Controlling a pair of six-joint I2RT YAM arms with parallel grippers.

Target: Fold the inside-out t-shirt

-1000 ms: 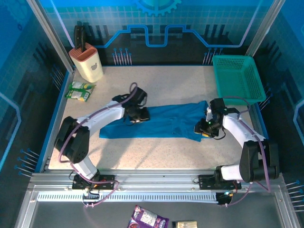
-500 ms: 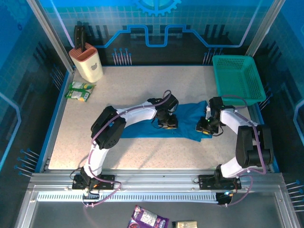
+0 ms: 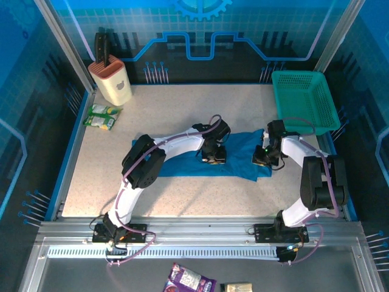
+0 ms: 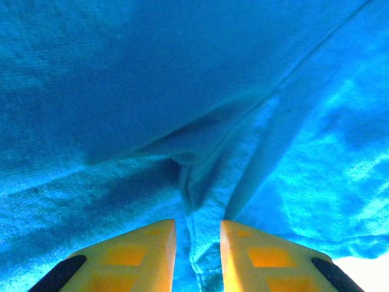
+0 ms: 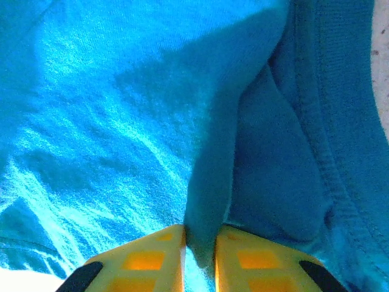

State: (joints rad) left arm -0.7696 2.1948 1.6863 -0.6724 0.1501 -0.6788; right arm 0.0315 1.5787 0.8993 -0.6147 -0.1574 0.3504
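- The inside-out t-shirt (image 3: pixel 238 159) lies flat on the bench (image 3: pixel 182 112), a little right of the middle, as a long blue strip that runs from left to right.
- Its right end is wider and rumpled, and its left end is about as wide as the middle.
- The left tool (image 3: pixel 213 156) stands on the middle part of the cloth, with its arm reaching across the bench from the left.
- In the left wrist view its yellow fingers (image 4: pixel 143 250) are part open around a raised ridge of blue cloth, which goes up between them. A seam runs diagonally over the cloth at the right.
- The right tool (image 3: pixel 263 160) stands on the right end of the t-shirt, near its edge.
- In the right wrist view its yellow fingers (image 5: pixel 143 260) are close together and grasp a narrow upright fold of the cloth. Just right of this fold there is a stitched hem, and beyond the hem a small part of the pale bench.
- A teal-green mesh basket (image 3: pixel 305 100) stands at the far right corner, well apart from the t-shirt.
- A beige holder (image 3: pixel 113 82) with a dark handle in it stands at the far left corner, and a green packet (image 3: pixel 102 116) lies just in front of it.
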